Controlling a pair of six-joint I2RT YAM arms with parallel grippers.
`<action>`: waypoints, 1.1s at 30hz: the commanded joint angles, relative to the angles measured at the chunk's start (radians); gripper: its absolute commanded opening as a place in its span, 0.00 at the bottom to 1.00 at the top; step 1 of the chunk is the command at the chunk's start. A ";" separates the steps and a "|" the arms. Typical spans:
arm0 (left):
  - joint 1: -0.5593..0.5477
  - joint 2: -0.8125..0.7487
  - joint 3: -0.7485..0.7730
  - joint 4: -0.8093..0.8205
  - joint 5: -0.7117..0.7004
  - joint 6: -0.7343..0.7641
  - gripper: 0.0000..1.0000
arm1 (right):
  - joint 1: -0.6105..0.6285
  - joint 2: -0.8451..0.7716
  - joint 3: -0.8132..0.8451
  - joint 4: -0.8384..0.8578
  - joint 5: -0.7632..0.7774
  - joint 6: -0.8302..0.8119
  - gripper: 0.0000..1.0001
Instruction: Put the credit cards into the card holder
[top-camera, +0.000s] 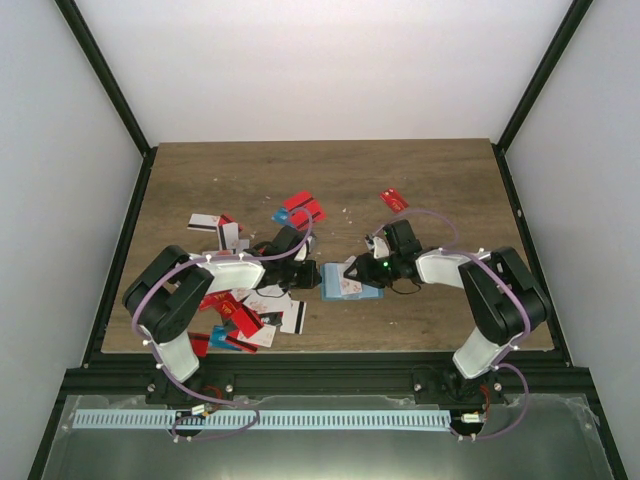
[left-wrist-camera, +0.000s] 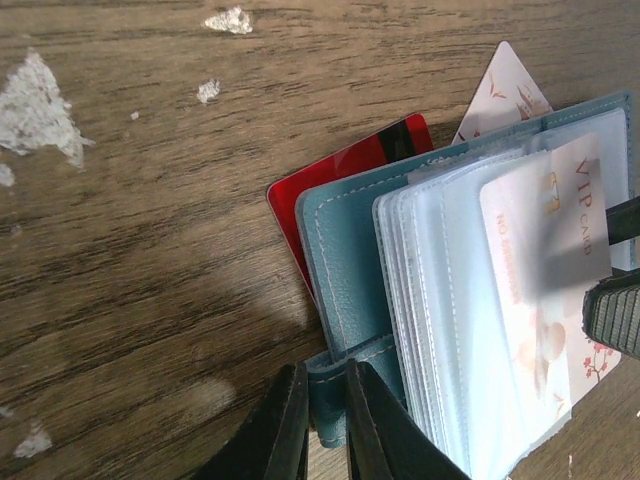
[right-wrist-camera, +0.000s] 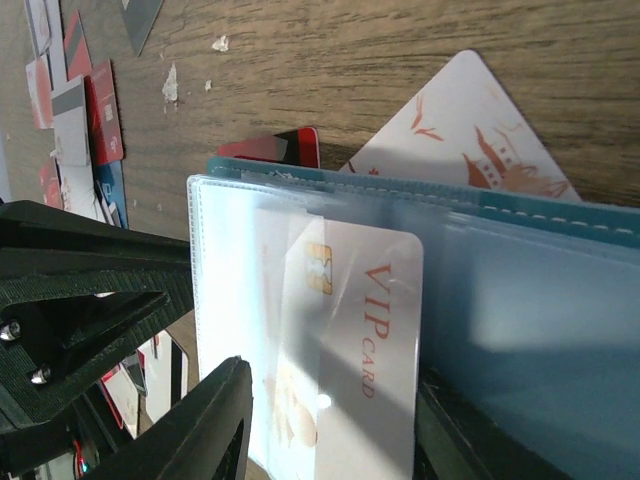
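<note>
Nearest my bases, loose credit cards (top-camera: 245, 312) lie heaped. Beyond them, between my arms, my left gripper (left-wrist-camera: 325, 405) pinches the open card holder (left-wrist-camera: 350, 230) by its cover edge. My right gripper (right-wrist-camera: 335, 440) stands parted around a VIP card (right-wrist-camera: 365, 320) that is partly sleeved. Next, I judge, it needs nudging fully home.

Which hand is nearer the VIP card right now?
Right: the right hand flanks the VIP card; the left hand pinches the card holder edge, off the card.
</note>
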 joint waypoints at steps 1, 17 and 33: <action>-0.008 0.036 -0.034 -0.060 -0.001 -0.001 0.13 | 0.005 -0.025 -0.001 -0.059 0.057 -0.011 0.42; -0.025 0.016 -0.060 -0.051 0.004 -0.032 0.13 | 0.094 -0.019 -0.003 -0.026 0.054 0.088 0.43; -0.035 -0.006 -0.086 -0.036 0.007 -0.046 0.13 | 0.199 0.054 0.110 -0.108 0.112 0.138 0.43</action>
